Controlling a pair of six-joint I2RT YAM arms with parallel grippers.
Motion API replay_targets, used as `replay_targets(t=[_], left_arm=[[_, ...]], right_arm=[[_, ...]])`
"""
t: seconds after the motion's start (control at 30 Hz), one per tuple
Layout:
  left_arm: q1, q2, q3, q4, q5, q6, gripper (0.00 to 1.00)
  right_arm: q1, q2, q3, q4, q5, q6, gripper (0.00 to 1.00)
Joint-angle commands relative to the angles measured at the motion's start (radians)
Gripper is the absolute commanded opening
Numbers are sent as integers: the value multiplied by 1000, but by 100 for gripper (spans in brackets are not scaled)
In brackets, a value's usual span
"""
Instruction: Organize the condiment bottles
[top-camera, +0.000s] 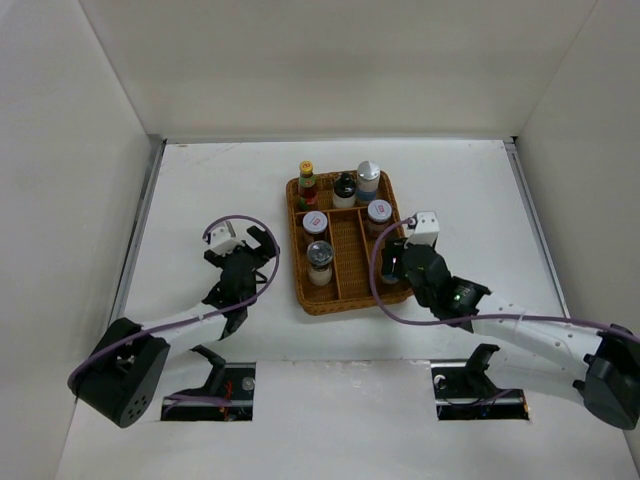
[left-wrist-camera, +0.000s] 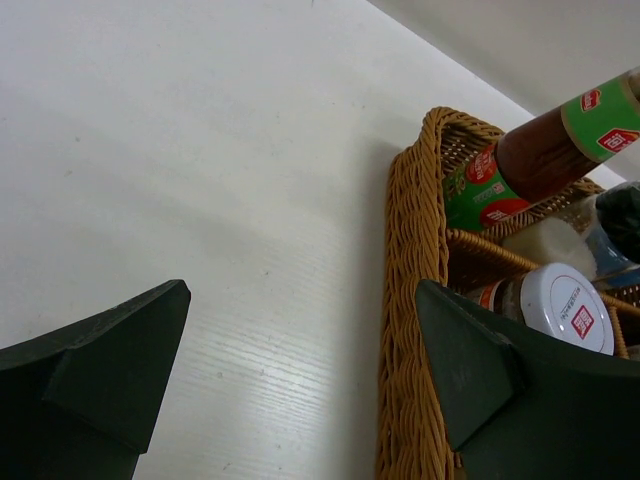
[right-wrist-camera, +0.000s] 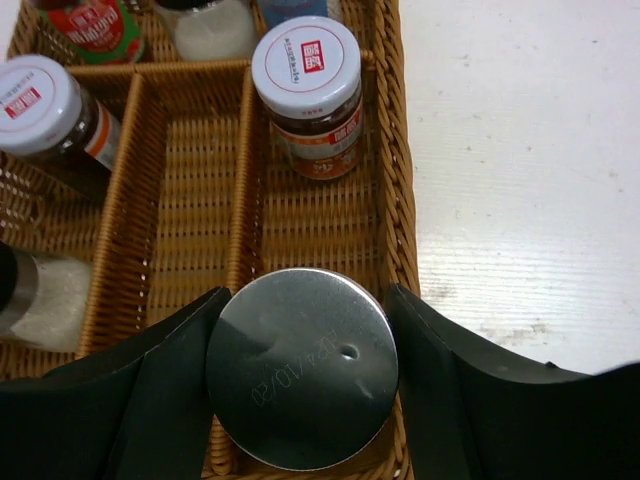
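In the right wrist view, my right gripper (right-wrist-camera: 303, 350) is shut on a jar with a dented silver lid (right-wrist-camera: 300, 365). Its fingers press both sides of the jar, low over the near end of the right compartment of the wicker tray (right-wrist-camera: 400, 200). A white-lidded jar (right-wrist-camera: 306, 80) stands farther along that compartment. From above, the tray (top-camera: 300, 290) also holds a yellow-capped red-green bottle (top-camera: 306, 183), a dark bottle (top-camera: 344, 188), a grey-lidded shaker (top-camera: 368, 180), another white-lidded jar (top-camera: 315, 226) and a clear shaker (top-camera: 320, 260). My left gripper (top-camera: 250, 245) is open above the table just left of the tray, holding nothing.
White walls close in the table on the left, back and right. The tray's middle compartment (right-wrist-camera: 195, 200) has nothing in it. In the left wrist view, the tray's woven rim (left-wrist-camera: 405, 300) runs close beside the right finger.
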Motion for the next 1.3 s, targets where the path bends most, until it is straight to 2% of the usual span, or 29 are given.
replay_targets(t=[0.0,0.1,0.2,0.33,0.43,0.73,0.93,1.27], left_arm=[[-2,-57,52,-29,8,1,100],[-6,-98,71,-112,-7,-5,100],[-6,-111,104,-209,-24,-10,100],[-16,-117,111,-242,-56,-22,100],[-29,-115,134,-278,-59,-22,100],[-63,-98,149,-309,-44,-22,100],[-65,-85,151,-307,-47,-22,100],[-69,-39,189,-301,-39,-13,100]], right_arm=[[5,-7,-8,93,-15,33,60],[-1,-42,-22,90,-10,33,86],[-11,-99,-26,91,-9,37,99],[-47,-182,-8,94,16,39,100],[-109,-250,-23,137,51,105,100],[-388,-377,-175,194,27,350,100],[-531,-328,-224,209,-122,405,100],[-543,-224,-213,241,-168,393,100]])
